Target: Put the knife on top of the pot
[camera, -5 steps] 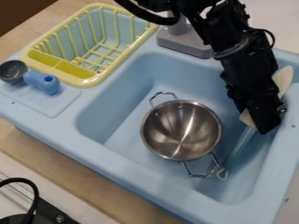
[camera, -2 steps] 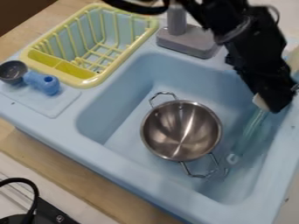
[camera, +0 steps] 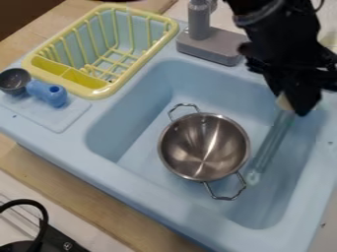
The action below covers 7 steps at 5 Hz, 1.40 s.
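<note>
My gripper (camera: 297,104) is over the right side of the sink, shut on the knife near its cream-coloured part. From there the knife's translucent teal length (camera: 270,142) slants down and to the left. Its lower end lies, as seen from the camera, just right of the pot's rim, close to the lower handle; whether it touches the pot I cannot tell. My gripper covers much of the cream part. The steel pot (camera: 204,146) stands upright in the sink with its two wire handles, its inside bare.
The pot stands in a light blue sink (camera: 125,186). A yellow dish rack (camera: 119,86) is at the upper left, with a blue-handled dark scoop (camera: 46,92) below it. Behind the sink stands a grey faucet (camera: 209,45). A black cable (camera: 41,216) curves at the lower left.
My gripper has moved up with the knife, first rightward and then back left. The knife's lower end has shifted upward beside the pot. The pot has stayed in place.
</note>
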### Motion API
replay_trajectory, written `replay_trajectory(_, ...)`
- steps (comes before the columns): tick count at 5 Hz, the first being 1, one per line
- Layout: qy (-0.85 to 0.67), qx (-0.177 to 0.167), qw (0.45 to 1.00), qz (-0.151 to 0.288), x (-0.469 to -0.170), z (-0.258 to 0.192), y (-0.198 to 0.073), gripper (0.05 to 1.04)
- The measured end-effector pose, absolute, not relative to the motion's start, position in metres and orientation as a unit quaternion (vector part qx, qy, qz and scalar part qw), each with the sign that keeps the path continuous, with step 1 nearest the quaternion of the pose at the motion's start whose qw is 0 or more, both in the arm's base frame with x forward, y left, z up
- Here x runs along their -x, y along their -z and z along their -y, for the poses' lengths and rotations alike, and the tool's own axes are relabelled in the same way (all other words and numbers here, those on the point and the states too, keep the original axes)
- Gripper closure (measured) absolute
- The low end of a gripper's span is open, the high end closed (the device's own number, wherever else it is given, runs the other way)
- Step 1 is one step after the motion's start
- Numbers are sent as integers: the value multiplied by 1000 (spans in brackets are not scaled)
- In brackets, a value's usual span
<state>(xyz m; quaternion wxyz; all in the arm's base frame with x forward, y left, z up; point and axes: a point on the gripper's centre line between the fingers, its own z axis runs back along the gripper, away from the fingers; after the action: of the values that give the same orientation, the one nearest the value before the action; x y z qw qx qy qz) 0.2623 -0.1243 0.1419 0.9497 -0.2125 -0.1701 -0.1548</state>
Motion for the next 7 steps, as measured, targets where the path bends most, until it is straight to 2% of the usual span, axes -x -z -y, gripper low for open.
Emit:
replay_trajectory(2,95,106,973,180,-243,71,-130,1028)
replay_trajectory(3,42,86,978,186,-246,52,-124,1028)
replay_trajectory(4,-14,76,983,164,-248,40,-114,1028)
replay_trajectory(5,-45,84,983,160,-251,35,-109,1028)
replay_trajectory(6,-79,70,981,161,-262,36,-110,1028)
replay_trajectory(7,-102,68,982,143,-264,38,-108,1028)
